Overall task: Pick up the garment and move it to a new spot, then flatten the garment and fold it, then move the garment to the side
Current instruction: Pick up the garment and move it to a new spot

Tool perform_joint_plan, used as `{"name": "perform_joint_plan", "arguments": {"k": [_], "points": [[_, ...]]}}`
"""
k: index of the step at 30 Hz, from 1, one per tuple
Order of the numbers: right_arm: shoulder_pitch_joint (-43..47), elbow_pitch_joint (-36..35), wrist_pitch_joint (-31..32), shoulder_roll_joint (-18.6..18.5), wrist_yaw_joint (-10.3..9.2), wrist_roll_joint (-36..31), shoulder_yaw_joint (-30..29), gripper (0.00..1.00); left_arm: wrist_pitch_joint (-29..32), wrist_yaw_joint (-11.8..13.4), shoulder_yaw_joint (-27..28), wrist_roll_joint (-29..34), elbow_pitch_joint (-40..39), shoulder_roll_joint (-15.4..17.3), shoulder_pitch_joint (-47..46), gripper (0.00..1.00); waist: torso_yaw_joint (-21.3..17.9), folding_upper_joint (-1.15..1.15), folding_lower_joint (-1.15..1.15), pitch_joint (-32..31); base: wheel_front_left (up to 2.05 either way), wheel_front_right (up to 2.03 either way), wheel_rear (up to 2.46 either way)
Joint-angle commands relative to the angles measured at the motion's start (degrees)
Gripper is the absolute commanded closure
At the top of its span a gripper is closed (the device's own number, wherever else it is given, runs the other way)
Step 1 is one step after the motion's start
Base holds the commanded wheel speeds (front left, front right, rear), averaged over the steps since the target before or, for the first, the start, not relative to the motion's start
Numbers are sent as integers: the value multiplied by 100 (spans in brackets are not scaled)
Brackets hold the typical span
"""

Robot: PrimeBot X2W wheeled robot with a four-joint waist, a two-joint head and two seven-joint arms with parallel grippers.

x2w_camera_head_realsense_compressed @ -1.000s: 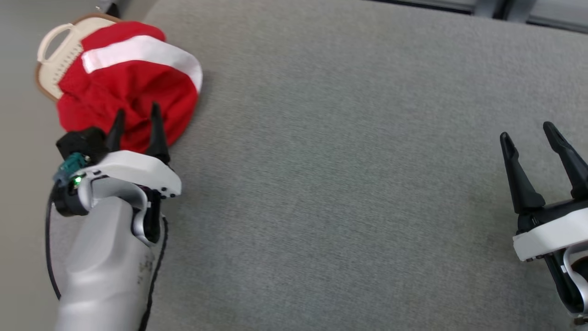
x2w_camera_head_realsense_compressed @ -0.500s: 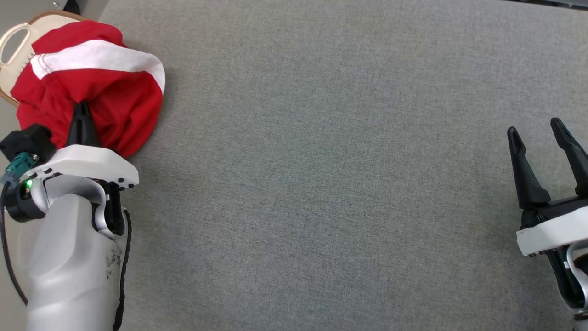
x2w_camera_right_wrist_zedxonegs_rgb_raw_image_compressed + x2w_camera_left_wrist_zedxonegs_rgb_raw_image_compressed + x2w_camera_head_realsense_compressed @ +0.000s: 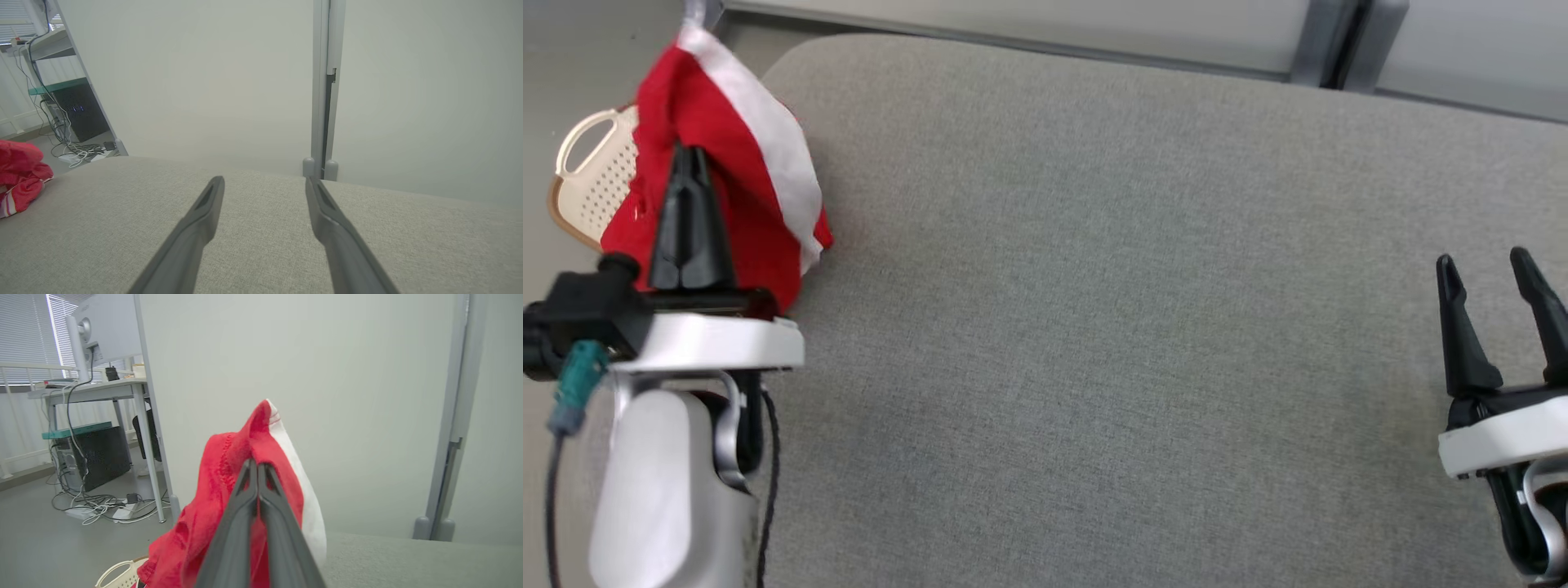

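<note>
The garment point(image 3: 735, 163) is red cloth with a white band, bunched and hanging in a peak at the far left edge of the grey table. My left gripper point(image 3: 690, 159) is shut on the garment, its two dark fingers pressed together in the cloth. The left wrist view shows the fingers closed on the garment point(image 3: 229, 490), which drapes down both sides of my left gripper point(image 3: 257, 465). The garment's lower end hangs over a beige basket point(image 3: 592, 167). At the lower right, my right gripper point(image 3: 1494, 261) stands open above bare table, holding nothing; the right wrist view shows my right gripper point(image 3: 264, 181) spread wide, with the garment point(image 3: 20, 171) at far left.
The grey fabric-covered table point(image 3: 1111, 310) has a rounded far left corner, with the beige perforated basket just beyond its left edge. A pale partition wall with a metal post point(image 3: 1331, 41) runs along the far edge. A desk with cables point(image 3: 90, 416) stands on the floor beyond.
My left gripper went from open to shut on the garment and lifted it up out of the basket into a hanging peak. The head camera shifted. The right gripper stayed open and moved a little.
</note>
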Motion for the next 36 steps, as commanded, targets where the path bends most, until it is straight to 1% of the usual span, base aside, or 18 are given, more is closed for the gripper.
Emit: {"name": "perform_joint_plan", "arguments": {"k": [1, 6, 9, 11, 12, 15, 19, 23, 27, 29, 32, 36], "points": [[79, 25, -54, 38, 0, -19, -36, 0, -3, -39, -115, 62, -216, 10, 152, 100, -95, 0, 0, -197, 0, 0, 0], [186, 59, -70, 207, 0, -52, -58, 0, -3, -110, -790, 108, -1040, -29, 629, 100, -349, 0, 0, -426, 0, 0, 0], [146, 39, -81, 299, 0, -65, -7, 0, -2, -122, -1222, 70, -1340, -27, 767, 100, -644, 0, 0, -463, 0, 0, 0], [102, 41, -99, 350, 0, -50, 28, 0, 22, -137, -1522, 19, -1408, -32, 808, 100, -887, 0, 0, -460, 0, 0, 0], [102, 41, -99, 350, 0, -50, 28, 0, 22, -137, -1522, 19, -1408, -32, 808, 100, -887, 0, 0, -460, 0, 0, 0], [32, 76, -127, 401, 0, 4, 124, 0, 75, -118, -1973, -115, -1403, -32, 705, 100, -1316, 0, 0, -399, 0, 0, 0], [-78, 171, -206, 445, 0, 94, 255, 0, 170, -134, -2657, -296, -1169, -35, 347, 100, -1940, 0, 0, -203, 0, 0, 0], [-265, 313, -346, 509, 0, 189, 436, 0, 248, -138, -3397, -491, -875, -28, -135, 100, -2687, 0, 0, 84, 0, 0, 0], [-381, 555, -532, 567, 0, 320, 524, 0, 379, -158, -4168, -625, -462, -27, -631, 100, -3291, 0, 0, 371, 0, 0, 0], [-432, 695, -638, 602, 0, 383, 546, 0, 468, -168, -4519, -680, -151, -17, -855, 100, -3520, 0, 0, 497, 0, 0, 0], [-495, 891, -787, 642, 0, 471, 576, 0, 589, -221, -5017, -748, 370, -21, -1098, 100, -3751, 0, 0, 636, 0, 0, 0], [-575, 1082, -930, 666, 0, 558, 612, 0, 696, -300, -5627, -853, 958, -19, -1324, 100, -3873, 0, 0, 764, 0, 0, 0]]}}
